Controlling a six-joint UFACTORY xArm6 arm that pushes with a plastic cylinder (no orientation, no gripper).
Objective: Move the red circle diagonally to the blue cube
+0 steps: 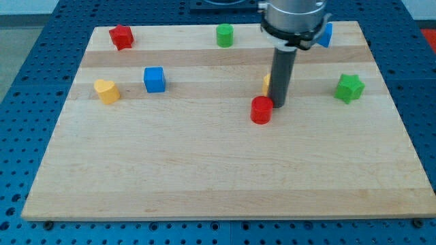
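Tip (278,105) beside red circle (261,110) (touching), wooden board (204,170)

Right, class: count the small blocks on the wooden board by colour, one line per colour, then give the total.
Red: 2, the red star block and the red circle block beside my tip
Green: 2, the green cylinder block and the green star block
Blue: 2, the blue cube block and a part-hidden blue block
Yellow: 2, the yellow heart block and a yellow sliver behind the rod
Total: 8

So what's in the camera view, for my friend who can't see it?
My tip sits at the red circle, on its upper right, on a wooden board. The blue cube is far to the view's left, beside a yellow heart.
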